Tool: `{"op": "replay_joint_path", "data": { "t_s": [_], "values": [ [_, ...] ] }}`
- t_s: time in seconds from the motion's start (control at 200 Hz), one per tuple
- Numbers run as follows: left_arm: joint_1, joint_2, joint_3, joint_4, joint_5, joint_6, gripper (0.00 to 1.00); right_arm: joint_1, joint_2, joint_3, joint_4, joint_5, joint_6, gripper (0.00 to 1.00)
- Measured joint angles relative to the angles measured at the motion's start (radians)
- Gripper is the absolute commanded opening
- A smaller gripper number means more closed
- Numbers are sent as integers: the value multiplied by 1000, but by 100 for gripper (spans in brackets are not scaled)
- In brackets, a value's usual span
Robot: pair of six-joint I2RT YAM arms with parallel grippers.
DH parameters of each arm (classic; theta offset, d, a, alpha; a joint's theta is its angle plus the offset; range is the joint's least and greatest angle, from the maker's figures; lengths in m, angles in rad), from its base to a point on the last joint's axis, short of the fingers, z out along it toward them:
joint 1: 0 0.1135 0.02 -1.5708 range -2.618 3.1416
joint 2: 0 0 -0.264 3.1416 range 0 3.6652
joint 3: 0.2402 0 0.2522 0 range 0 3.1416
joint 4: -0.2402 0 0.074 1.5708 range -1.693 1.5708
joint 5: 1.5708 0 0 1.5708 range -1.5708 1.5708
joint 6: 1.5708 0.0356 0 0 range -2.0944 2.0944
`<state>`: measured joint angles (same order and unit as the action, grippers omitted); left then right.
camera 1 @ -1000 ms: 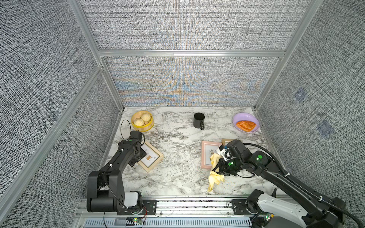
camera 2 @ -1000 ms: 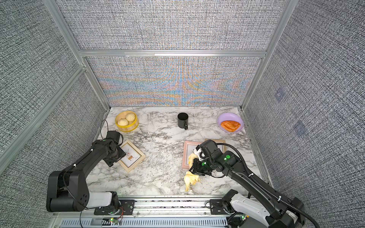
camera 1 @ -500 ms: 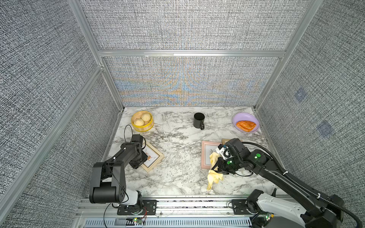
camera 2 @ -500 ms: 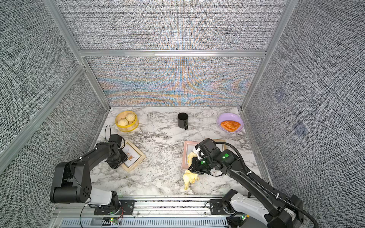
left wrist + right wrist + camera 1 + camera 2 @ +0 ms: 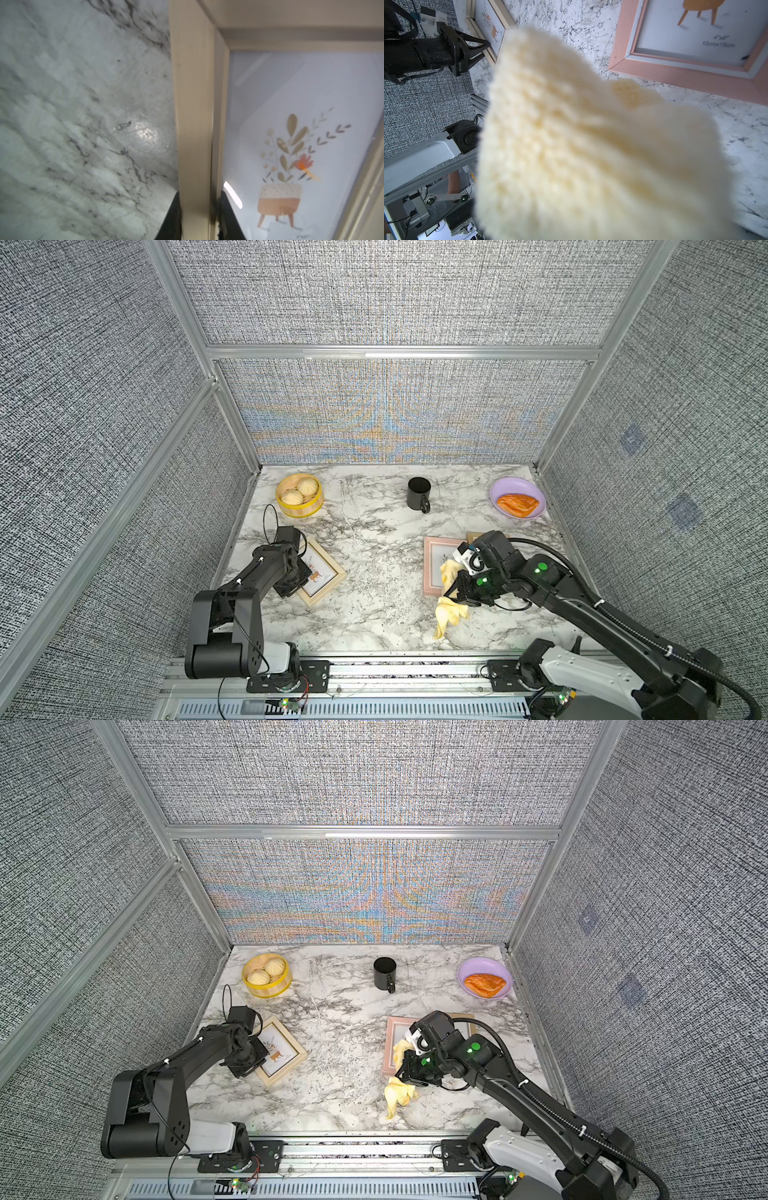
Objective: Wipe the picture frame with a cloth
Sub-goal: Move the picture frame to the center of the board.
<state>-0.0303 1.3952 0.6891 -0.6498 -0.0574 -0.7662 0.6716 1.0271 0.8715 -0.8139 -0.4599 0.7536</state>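
The cloth is soft, fluffy and pale yellow, all bunched up. The right gripper is pinched tight on it. One bit puffs up over the near corner of the pink frame. The rest droops down in a long floppy strip that runs from the pink frame toward the front rail. I cannot tell if its tip touches the table. In the right wrist view the cloth is so close that it looks blurry and fills most of the picture.

The pink frame lies flat, and its long sides run from front to back. The pale wood frame lies flat too, well apart on the left side, turned at a slant so that one corner points to the front. It shows a plant in a pot. The left gripper is narrow and hugs one side bar of this frame, one black finger on each side, both touching.

The table is white marble with grey veins. At the back stand a basket of buns, a black mug and a purple plate with an orange pastry. Grey woven walls with silver bars stand around it.
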Motion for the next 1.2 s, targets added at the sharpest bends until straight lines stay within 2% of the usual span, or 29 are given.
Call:
{"op": "replay_joint_path", "data": {
  "t_s": [0.2, 0.696, 0.936, 1.201],
  "values": [
    [-55, -34, -33, -3, 19, 29, 10, 9, 9, -7, 10, 0, 1, 0],
    [-339, -157, -105, -71, 95, 25, 9, 30, 122, 25, 65, -14, -10, 0],
    [-455, -90, -73, -60, 90, -6, 9, 34, 251, 101, 100, -43, -48, 0],
    [-562, 56, 45, -47, 91, -11, 9, 34, 461, 296, 124, -68, -100, 0]
  ]
}}
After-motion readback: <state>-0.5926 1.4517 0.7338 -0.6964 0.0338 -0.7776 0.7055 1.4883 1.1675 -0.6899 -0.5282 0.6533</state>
